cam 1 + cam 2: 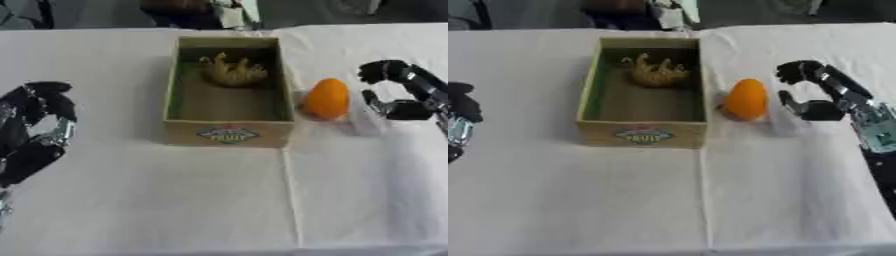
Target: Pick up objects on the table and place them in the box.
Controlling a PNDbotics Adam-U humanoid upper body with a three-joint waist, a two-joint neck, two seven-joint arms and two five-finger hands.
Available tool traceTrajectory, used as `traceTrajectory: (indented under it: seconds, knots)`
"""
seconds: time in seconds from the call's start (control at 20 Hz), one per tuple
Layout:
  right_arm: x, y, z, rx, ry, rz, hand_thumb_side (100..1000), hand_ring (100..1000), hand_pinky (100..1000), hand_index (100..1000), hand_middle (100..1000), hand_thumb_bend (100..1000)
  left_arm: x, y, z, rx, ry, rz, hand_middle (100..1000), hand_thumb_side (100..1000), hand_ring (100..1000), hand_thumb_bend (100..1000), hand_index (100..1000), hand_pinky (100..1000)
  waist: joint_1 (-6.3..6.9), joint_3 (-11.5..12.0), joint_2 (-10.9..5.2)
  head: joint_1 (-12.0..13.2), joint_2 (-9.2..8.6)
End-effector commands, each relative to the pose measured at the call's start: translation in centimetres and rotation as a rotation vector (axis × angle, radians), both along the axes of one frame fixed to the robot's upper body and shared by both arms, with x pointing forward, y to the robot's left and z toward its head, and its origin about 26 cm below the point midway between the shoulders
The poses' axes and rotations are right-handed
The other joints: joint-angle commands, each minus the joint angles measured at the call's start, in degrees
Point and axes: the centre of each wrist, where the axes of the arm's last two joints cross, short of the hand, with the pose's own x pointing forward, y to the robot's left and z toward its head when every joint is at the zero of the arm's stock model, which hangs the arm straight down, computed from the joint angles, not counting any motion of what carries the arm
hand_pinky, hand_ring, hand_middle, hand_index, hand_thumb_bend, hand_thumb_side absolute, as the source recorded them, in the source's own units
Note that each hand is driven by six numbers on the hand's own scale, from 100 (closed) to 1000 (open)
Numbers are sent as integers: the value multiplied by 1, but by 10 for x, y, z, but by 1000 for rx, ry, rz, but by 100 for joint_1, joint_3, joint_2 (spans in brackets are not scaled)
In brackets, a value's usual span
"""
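The orange object (327, 98) lay on the white surface (210, 200) right of centre, just beside the box (229, 132), which held a yellowish thing (232, 70). My right robot hand (820, 90) hovered just right of the orange object, fingers curved apart, clasping nothing. My left robot hand (35, 127) hovered open at the left edge.

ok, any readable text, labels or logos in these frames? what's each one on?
Front wall of the box: one oval label in red, white and blue with a band of lettering that reads "FRUIT".
Orange object: no text visible.
Yellowish object in the box: no text visible.
White tablecloth: no markings.
Nothing else legible.
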Motion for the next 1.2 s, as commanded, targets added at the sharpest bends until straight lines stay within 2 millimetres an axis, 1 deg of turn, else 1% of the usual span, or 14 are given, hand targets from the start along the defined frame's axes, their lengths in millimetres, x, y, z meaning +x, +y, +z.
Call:
traceTrajectory:
  seconds: [0.05,0.45,0.9,1.2]
  knots:
    - [5,-1,15,-90,-60,62,297,750,739,873,726,193,-2,-2,7,10,-22,-12,525,247,514,100,742,703,4,-5,-67,-31,-23]
    - [9,9,15,-87,-98,17,308,756,738,877,733,221,-2,-3,6,10,-14,-16,525,252,514,100,743,703,0,11,-65,-61,-8]
    - [11,17,11,-114,-106,16,355,756,738,879,733,214,-2,-4,5,9,-10,-20,524,260,513,100,743,703,-30,44,-59,-73,1]
    - [12,25,3,-162,-80,34,378,761,740,875,738,198,-2,-5,5,7,-5,-21,524,267,513,100,743,703,-48,64,-43,-79,7]
